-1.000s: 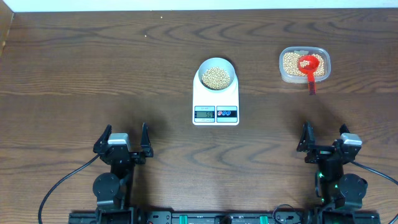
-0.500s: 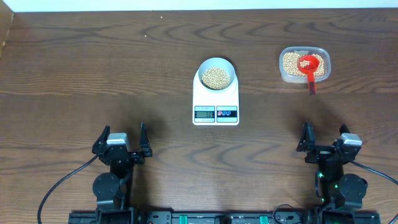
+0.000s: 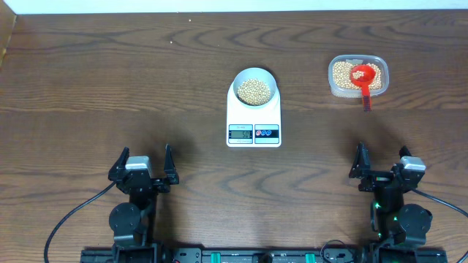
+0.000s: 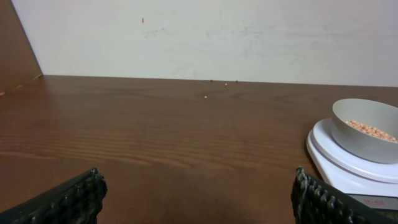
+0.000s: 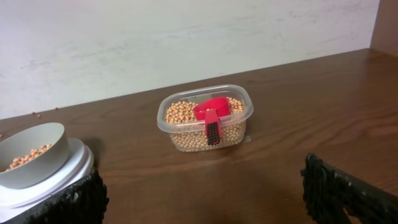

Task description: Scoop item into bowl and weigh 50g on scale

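Rightward, a tub (image 3: 330,80) of beans (image 3: 341,73) holds a red scoop (image 3: 363,74). The scale (image 3: 254,117) runs lengthwise toward the robot, display (image 3: 240,132) nearest, bowl (image 3: 236,88) atop. Left gripper (image 3: 146,153) and right gripper (image 3: 382,152) gape.

Table (image 3: 110,88): dark wood grain, smooth, faint sheen. Scale (image 3: 254,117): white plastic, glossy. Bowl (image 5: 37,165): smooth, matt grey outside; ceramic or plastic, can't tell from my wrist views. Tub (image 5: 186,138): thin clear plastic. Scoop (image 5: 211,111): red glossy plastic. Pads (image 4: 68,199) on my left gripper (image 4: 198,202): black, ribbed, matt.
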